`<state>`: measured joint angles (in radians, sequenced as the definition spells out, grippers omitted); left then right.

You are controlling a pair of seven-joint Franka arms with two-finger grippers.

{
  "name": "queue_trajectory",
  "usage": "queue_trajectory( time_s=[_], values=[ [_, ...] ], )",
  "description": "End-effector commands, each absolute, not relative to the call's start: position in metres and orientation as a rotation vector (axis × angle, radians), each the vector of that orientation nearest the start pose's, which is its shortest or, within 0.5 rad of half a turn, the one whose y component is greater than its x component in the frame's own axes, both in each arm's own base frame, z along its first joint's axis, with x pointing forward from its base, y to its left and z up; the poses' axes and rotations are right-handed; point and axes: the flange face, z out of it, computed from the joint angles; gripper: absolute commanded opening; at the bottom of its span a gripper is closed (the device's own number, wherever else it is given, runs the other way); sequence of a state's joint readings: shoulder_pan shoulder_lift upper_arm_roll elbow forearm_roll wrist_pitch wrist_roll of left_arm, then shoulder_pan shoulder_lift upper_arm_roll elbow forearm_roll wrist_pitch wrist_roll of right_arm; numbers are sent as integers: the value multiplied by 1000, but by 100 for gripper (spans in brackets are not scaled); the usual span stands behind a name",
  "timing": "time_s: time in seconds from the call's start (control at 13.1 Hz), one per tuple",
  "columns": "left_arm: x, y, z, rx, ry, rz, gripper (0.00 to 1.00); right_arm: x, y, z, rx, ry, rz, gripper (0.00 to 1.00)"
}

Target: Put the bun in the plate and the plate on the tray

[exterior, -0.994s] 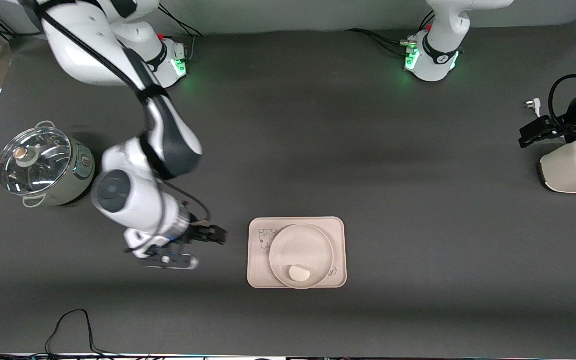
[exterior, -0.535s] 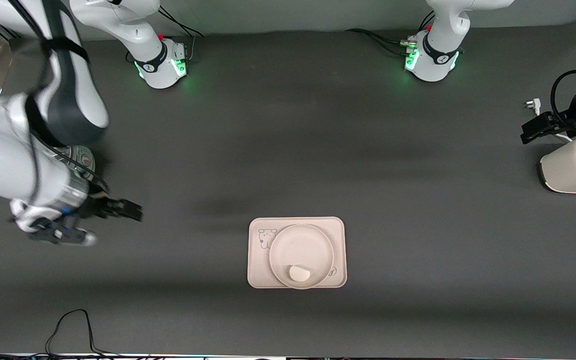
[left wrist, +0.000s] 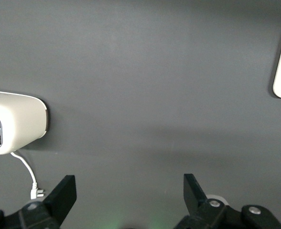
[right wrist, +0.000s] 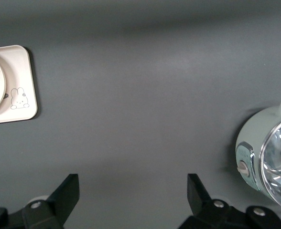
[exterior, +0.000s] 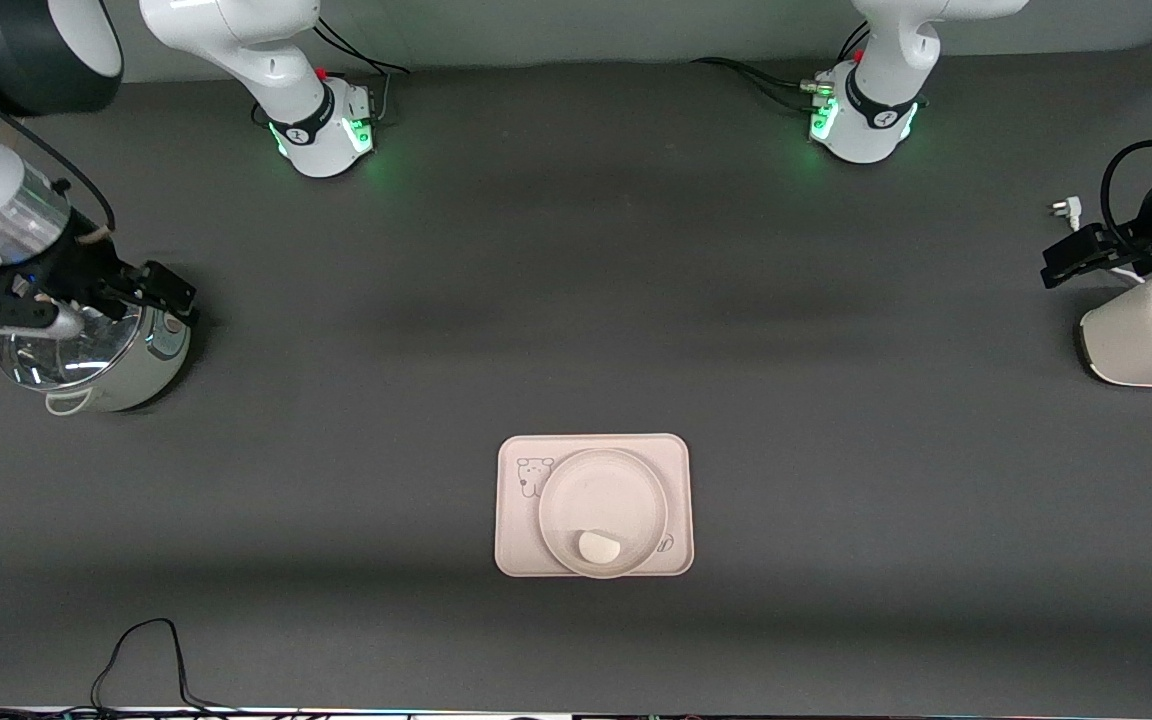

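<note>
nothing of the task looks left to do: small off-white oblong bun [exterior: 598, 547] lies in the round cream-beige plate [exterior: 603, 490], near its rim, and that plate sits on the cream-beige rectangular tray [exterior: 516, 520]. right gripper [exterior: 151, 295], released and empty, hangs over bare table beside the pale green lidded pot [exterior: 126, 380], well apart from the tray. left gripper [left wrist: 130, 202], also spread and empty, waits above bare table beside the white toaster [left wrist: 16, 123]. i judge the next move needs only parking. only the right wrist view shows the tray's rabbit drawing [right wrist: 19, 98] clearly.

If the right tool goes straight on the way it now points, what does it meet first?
Probably the bare dark grey table top, between the pale green glass-lidded pot and the cream rectangular tray; the right tool aims at neither. Depth is unclear.
</note>
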<state>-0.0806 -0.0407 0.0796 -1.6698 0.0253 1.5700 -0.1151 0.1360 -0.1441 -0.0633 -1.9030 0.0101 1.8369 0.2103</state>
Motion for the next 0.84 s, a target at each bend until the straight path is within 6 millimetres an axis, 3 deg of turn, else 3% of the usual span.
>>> queue_trajectory(
  time_s=[0.0, 0.54, 0.76],
  values=[
    [541, 3, 605, -3101, -197, 83, 100, 513, 42, 568, -3129, 176, -115, 100],
    [540, 3, 607, -3101, -197, 85, 100, 510, 43, 564, -3138, 163, -71, 100],
    [542, 3, 606, -3100, -197, 92, 100, 507, 40, 574, -3148, 164, -54, 100]
  ],
)
